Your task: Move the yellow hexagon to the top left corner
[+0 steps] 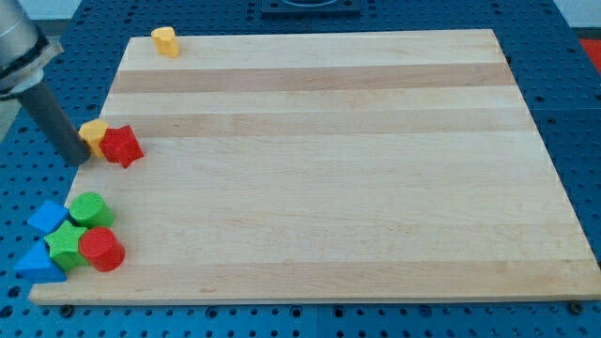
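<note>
The yellow hexagon (92, 134) lies at the board's left edge, about halfway up the view. It touches a red star (121, 146) on its right. My tip (73, 161) is just left of the hexagon and slightly below it, very close to it or touching it. The rod slants up to the view's top left. A second yellow block (165, 41), of a rounded shape I cannot make out, sits in the board's top left corner.
A cluster sits at the bottom left corner: a green cylinder (90, 208), a green star (66, 244), a red cylinder (100, 250), a blue block (47, 218) and a blue triangle (39, 264). The wooden board (329, 169) lies on a blue perforated table.
</note>
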